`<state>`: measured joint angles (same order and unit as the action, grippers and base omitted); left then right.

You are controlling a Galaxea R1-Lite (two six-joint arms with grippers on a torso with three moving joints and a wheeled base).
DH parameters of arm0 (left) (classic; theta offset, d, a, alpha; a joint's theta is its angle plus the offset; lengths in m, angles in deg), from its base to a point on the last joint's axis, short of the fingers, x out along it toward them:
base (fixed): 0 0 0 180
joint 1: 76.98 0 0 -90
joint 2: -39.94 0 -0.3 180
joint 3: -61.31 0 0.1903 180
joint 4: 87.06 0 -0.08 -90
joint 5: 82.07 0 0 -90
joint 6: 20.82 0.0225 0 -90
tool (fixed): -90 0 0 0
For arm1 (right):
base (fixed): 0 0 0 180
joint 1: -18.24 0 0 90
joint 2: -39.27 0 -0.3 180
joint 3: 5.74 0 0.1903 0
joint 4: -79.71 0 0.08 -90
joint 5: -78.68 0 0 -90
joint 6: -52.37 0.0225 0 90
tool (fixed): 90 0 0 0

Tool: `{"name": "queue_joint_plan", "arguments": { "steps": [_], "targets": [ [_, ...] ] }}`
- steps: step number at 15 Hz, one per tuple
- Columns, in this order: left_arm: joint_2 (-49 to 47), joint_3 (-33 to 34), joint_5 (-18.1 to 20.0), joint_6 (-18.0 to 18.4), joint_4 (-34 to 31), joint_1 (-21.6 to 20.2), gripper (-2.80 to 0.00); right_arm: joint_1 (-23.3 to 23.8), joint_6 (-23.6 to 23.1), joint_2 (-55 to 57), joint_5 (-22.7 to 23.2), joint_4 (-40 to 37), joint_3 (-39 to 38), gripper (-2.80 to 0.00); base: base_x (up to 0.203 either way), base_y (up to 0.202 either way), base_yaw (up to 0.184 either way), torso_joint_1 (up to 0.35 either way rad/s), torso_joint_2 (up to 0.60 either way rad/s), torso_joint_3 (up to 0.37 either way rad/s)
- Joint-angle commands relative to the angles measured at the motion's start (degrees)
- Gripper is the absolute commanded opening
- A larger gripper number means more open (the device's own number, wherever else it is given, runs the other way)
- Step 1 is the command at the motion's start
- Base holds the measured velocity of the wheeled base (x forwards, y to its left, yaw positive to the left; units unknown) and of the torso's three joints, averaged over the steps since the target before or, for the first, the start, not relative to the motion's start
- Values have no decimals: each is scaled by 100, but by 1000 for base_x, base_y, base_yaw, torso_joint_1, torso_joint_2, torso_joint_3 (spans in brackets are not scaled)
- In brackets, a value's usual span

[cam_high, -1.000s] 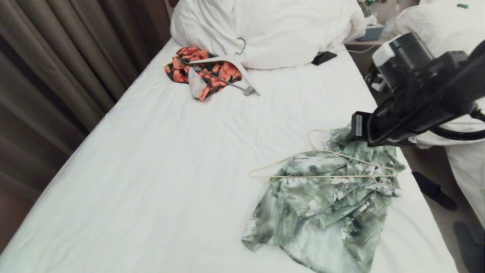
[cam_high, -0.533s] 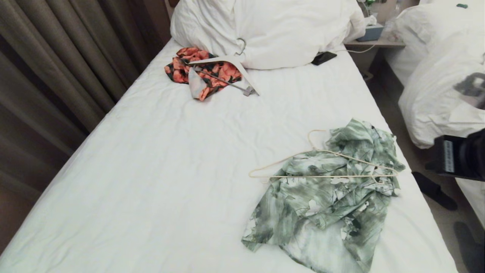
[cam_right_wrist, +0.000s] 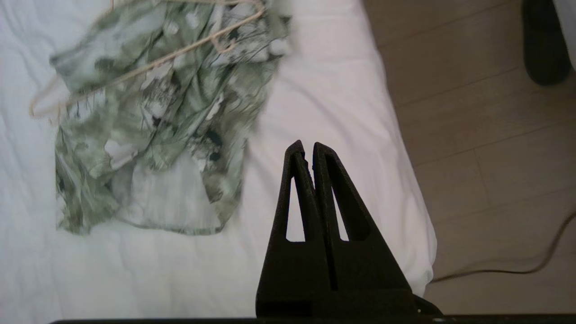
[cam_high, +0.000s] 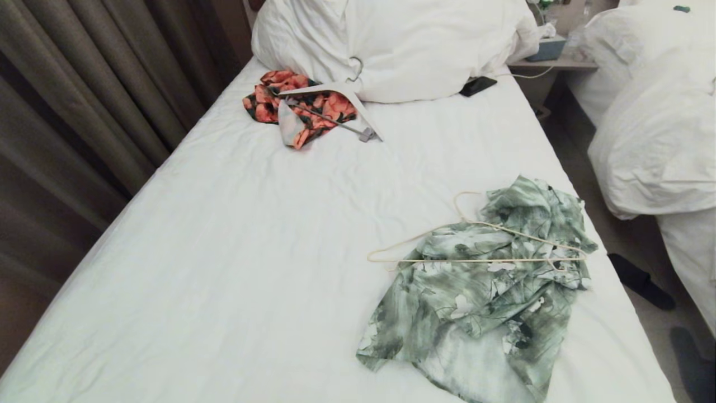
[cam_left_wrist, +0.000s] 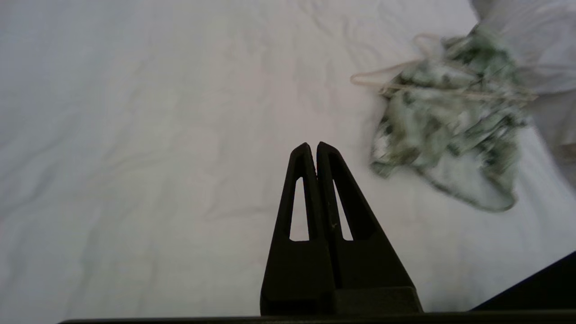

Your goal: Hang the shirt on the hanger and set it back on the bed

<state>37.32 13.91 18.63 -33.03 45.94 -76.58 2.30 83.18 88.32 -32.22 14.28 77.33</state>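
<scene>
Item: the shirt (cam_high: 481, 296), green and white print; lies crumpled on the bed (cam_high: 235, 235), near the bed's right edge and well apart from the pillows (cam_high: 391, 45) at its head; also seen in the left wrist view (cam_left_wrist: 445, 121) and the right wrist view (cam_right_wrist: 153, 121).

Item: the hanger (cam_high: 475, 242), thin cream wire; lies across the upper part of the shirt, its hook pointing toward the pillows, one end of its bar reaching past the shirt onto bare sheet; whether it passes inside the shirt at any point cannot be told; shown too from the left wrist (cam_left_wrist: 405, 76) and the right wrist (cam_right_wrist: 135, 67).

Item: left gripper (cam_left_wrist: 313, 146); held above plain sheet, well apart from the shirt; jaws pressed together, gripping nothing; not visible from the head camera.

Item: right gripper (cam_right_wrist: 305, 146); held above the bed's right edge, beside the shirt with a strip of bare sheet between; wooden floor (cam_right_wrist: 486, 148) beyond the edge; jaws clenched, nothing between them; likewise out of the head camera's sight.

Item: orange-and-black garment (cam_high: 302, 106) with a white hanger (cam_high: 341, 95) on it; lies just in front of the pillows, far from the shirt.

Item: dark phone (cam_high: 478, 85); lies on the sheet touching the pillows' lower edge.

Item: second bed (cam_high: 654, 112) heaped with white bedding; stands across the floor gap from the shirt's side of the bed.
</scene>
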Motion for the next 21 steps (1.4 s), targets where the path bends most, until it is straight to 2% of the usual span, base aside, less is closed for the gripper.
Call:
{"name": "queue_joint_plan", "arguments": {
  "steps": [1, 3, 6, 8, 9, 10, 11, 13, 14, 16, 18, 20, 21],
  "targets": [
    [262, 317, -244, 140, 29, 4, -280, 253, 34, -999, -6, 35, -399, -280, 0, 0, 0, 0, 0, 0],
    [262, 538, -263, 238, 327, 4, -280, 526, 27, -1790, 0, 112, -903, -280, 0, 0, 0, 0, 0, 0],
    [262, 1422, -402, 735, 1041, 4, -280, 905, -140, -2792, 142, 169, -1829, -280, 0, 0, 0, 0, 0, 0],
    [262, 1858, -584, 984, 1483, 4, -280, 1224, -428, -3334, 766, 240, -2197, -280, 0, 0, 0, 0, 0, 0],
    [262, 1878, -602, 1010, 1520, 4, -280, 1427, -604, -3596, 1177, 306, -2341, -280, 0, 0, 0, 0, 0, 0],
    [262, 1876, -613, 1028, 1521, 4, -280, 1563, -918, -3875, 1849, 415, -2552, -280, 0, 0, 0, 0, 0, 0],
    [262, 1893, -626, 1081, 1534, 4, -280, 1618, -1169, -4072, 2192, 518, -2718, -280, 0, 0, 0, 0, 0, 0],
    [262, 1921, -953, 1534, 1542, 4, -280, 1643, -1415, -4446, 2651, 686, -3013, -280, 0, 0, 0, 0, 0, 0],
    [262, 1948, -1110, 1786, 1590, 4, -280, 1645, -1722, -4665, 2799, 814, -3332, -280, 0, 0, 0, 0, 0, 0],
    [262, 1997, -1138, 1803, 1730, 4, -280, 1651, -2398, -4854, 2796, 1483, -4060, -280, 0, 0, 0, 0, 0, 0],
    [262, 2078, -1092, 1784, 1676, 4, -280, 1650, -2782, -4892, 2635, 2601, -4740, -280, 0, 0, 0, 0, 0, 0],
    [262, 2095, -1043, 1766, 1645, 4, -280, 1654, -3516, -4902, 2444, 3353, -5443, -280, 0, 0, 0, 0, 0, 0],
    [262, 2095, -1043, 1766, 1643, 4, -280, 1655, -3714, -4904, 2330, 3759, -5685, -280, 0, 0, 0, 0, 0, 0]
  ]
}}
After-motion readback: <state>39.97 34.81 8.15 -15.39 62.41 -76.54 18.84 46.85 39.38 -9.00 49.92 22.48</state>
